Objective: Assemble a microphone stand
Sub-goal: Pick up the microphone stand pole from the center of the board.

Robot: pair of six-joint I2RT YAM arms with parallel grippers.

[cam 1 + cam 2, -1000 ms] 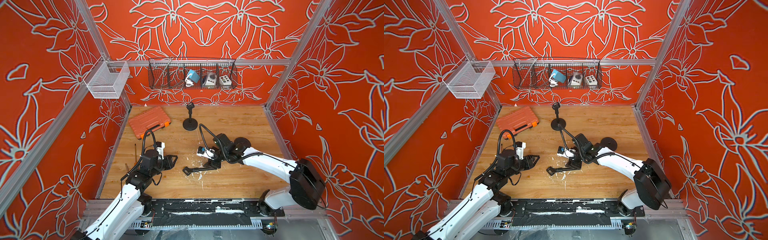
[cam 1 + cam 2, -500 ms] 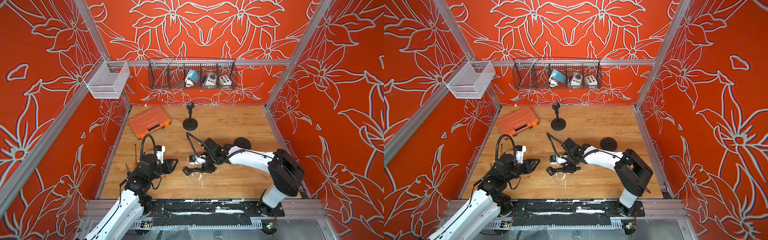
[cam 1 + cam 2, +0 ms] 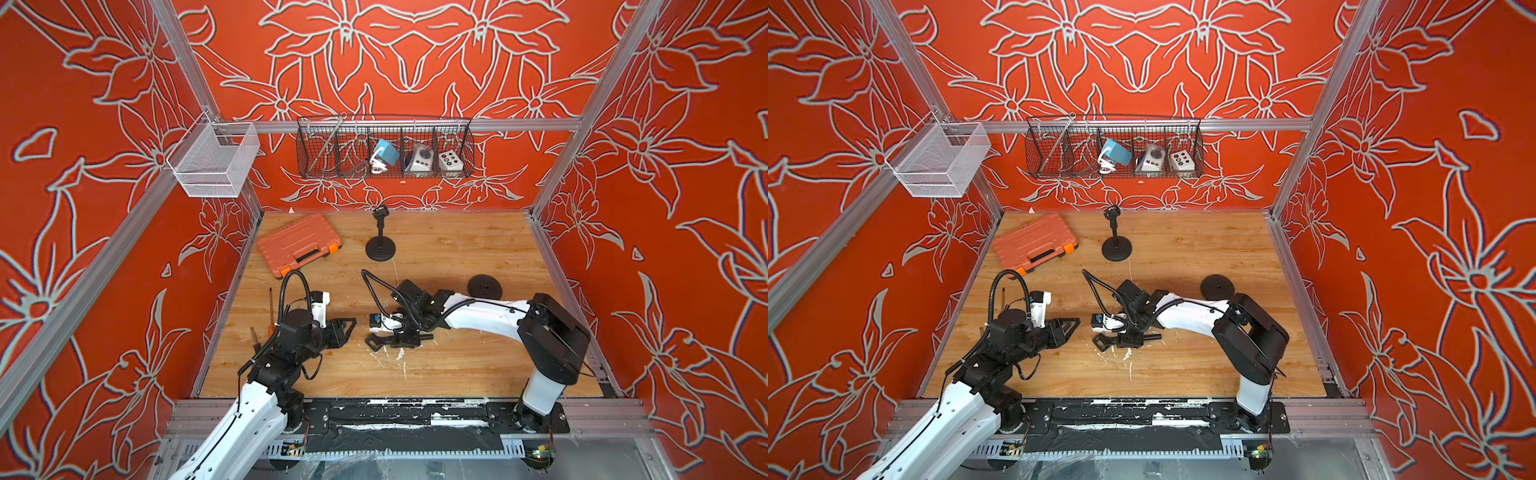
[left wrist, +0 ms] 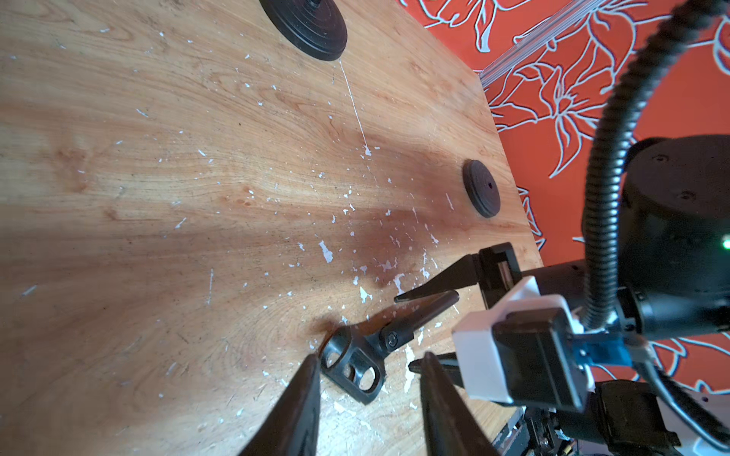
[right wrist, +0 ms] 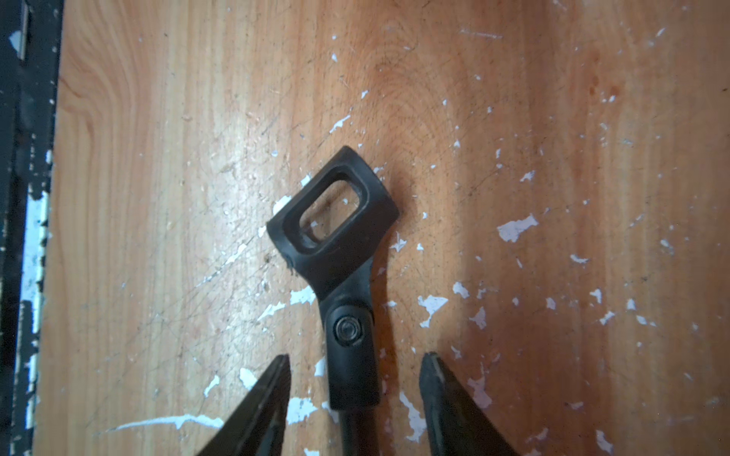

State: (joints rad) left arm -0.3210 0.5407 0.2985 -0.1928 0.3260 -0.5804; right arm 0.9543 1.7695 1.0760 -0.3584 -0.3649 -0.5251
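Thing we want: the mic clip (image 5: 335, 221) on its thin rod (image 4: 426, 312) lies flat on the table (image 3: 457, 365), near the front middle.
Right claw: the right claw (image 5: 355, 358) is open. It has one finger on each side of the rod, just behind the clip's joint. We see bare wood between the fingers and the rod, so it grips nothing.
Which way: the clip points straight out ahead of the right claw, and the rod runs back under it. We think a squeeze would pinch the rod across.
Left claw: the left claw (image 4: 369, 357) is open and empty, near the clip's ring end but apart from it.
Nearer arm: the right one.
Where it goes: we think into the round base (image 3: 484, 286), well apart, behind the right arm.
Hard to see: the right wrist view cuts off the rod's back end. The left wrist view shows that end, but we cannot tell if it has a screw thread. In both top views the right claw covers most of the rod.
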